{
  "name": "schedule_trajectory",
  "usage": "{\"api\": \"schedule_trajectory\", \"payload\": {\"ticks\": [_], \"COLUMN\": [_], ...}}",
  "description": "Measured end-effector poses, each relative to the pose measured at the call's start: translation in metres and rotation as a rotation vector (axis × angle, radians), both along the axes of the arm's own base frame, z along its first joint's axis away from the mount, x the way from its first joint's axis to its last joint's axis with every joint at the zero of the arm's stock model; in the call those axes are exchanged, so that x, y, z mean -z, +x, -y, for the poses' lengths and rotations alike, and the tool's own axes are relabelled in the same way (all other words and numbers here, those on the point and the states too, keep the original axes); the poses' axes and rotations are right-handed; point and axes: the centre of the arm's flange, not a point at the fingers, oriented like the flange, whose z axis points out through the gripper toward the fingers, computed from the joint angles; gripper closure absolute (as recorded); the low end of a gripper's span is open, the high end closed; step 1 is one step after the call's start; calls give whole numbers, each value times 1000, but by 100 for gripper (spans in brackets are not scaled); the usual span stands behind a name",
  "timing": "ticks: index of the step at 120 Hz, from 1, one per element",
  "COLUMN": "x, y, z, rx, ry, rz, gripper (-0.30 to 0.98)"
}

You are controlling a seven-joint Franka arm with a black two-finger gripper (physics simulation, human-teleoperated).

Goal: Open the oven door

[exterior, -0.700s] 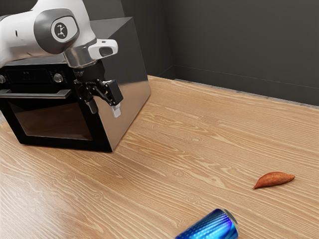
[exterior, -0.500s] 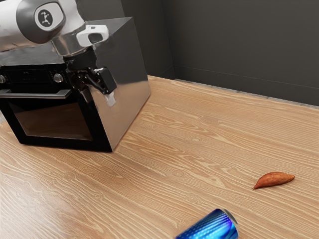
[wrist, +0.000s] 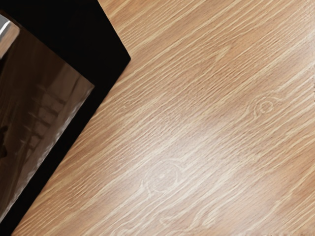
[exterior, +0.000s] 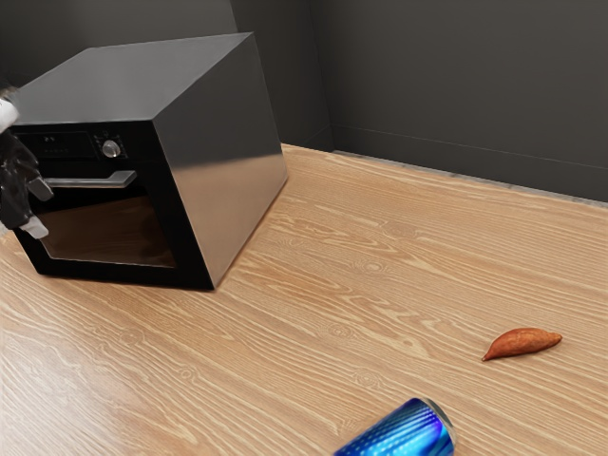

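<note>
Although its dark glass pane (exterior: 106, 234) mirrors some of the tabletop, the black-framed oven door (exterior: 188, 249) is closed, lying flush in the front of a boxy oven (exterior: 223, 195) with dark metal sides and top. Across the oven's front, above the glass, runs a straight, silvery metal bar handle (exterior: 100, 180). Higher on the oven's front sit a black control panel (exterior: 62, 145) and a round metallic knob (exterior: 111, 149).

At the oven's front, by the exterior view's left edge, is the robot's black two-finger gripper (exterior: 39, 209) with pale fingertips. Its fingers stand apart, clamped on nothing, and overlap part of the handle and door in that view; whether either finger touches them cannot be told. The wrist view takes in a lower corner of the oven's front, with the pane's reflections and the bare wood beside it.

Beneath the oven spreads a light brown, wood-grained table (exterior: 304, 294). Well apart from the oven, toward the exterior view's right, lies an orange-brown, tapered sweet potato (exterior: 522, 343). Also well apart from it, nearer the camera, a shiny blue metal can (exterior: 404, 437) lies on its side. Behind the oven rise dark grey walls (exterior: 427, 85).
</note>
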Motion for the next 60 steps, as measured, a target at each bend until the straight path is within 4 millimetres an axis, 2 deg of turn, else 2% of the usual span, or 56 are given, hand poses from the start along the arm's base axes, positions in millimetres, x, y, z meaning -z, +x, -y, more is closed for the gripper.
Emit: {"api": "schedule_trajectory", "payload": {"ticks": [4, 9, 15, 30, 42, 55, 60], "x": [14, 31, 39, 28, 19, 18, 16], "y": [-2, -18, -27, -22, -22, -16, -6], "z": [-4, -2, -2, -9, -29, -42, -46], "rx": [45, 104, 161, 261, 298, 357, 381], "ry": [1, -2, 28, 157, 244, 307, 321], "rz": [8, 50, 105, 208, 252, 268, 272], "gripper": [0, 0, 0, 0, 0, 0, 0]}}
